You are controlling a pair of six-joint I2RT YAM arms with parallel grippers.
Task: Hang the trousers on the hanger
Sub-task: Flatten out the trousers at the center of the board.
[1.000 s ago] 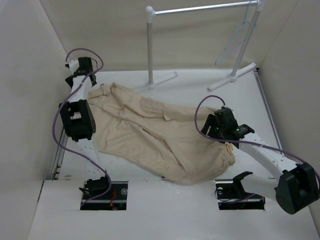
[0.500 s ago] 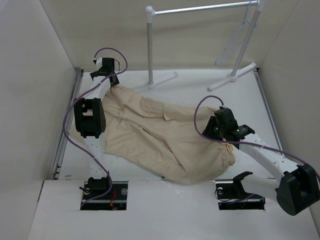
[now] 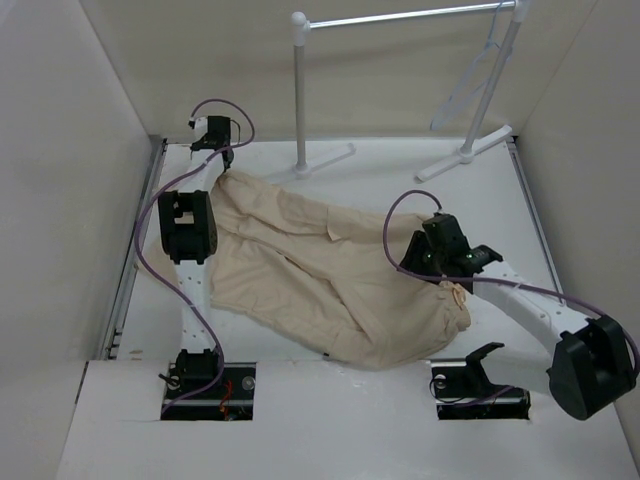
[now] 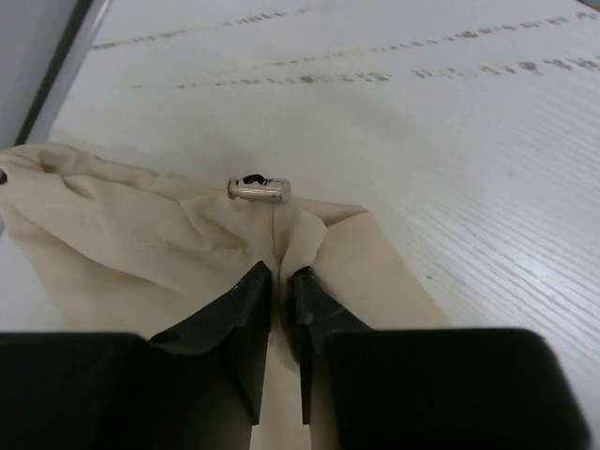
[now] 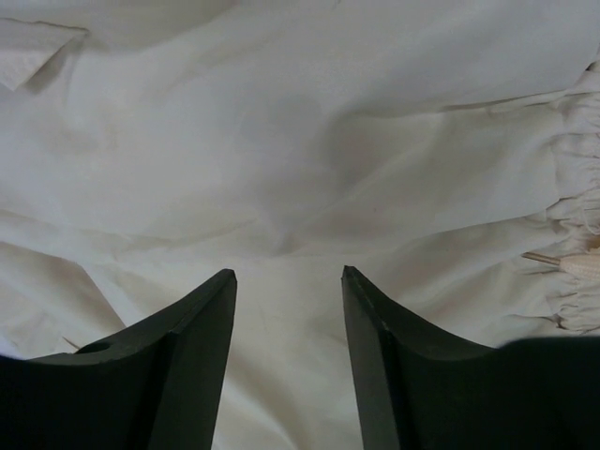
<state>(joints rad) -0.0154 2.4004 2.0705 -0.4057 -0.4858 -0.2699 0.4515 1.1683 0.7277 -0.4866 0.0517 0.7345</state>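
L gripper (image 4: 278, 277) clenched on a fold at trousers (image 3: 320, 275) leg end, upper left of top view. R gripper (image 5: 289, 277) jaws apart over cloth nr gathered waistband (image 5: 577, 216), centre-right. Wire hanger (image 3: 478, 70) hangs on rack (image 3: 400, 18) rail, upper right.

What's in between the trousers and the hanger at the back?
In the top view, bare white table and the rack's foot lie between the trousers and the hanger.

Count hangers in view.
1: the wire hanger hangs at the right end of the rack rail, at the far right. Another could be hidden under the trousers.
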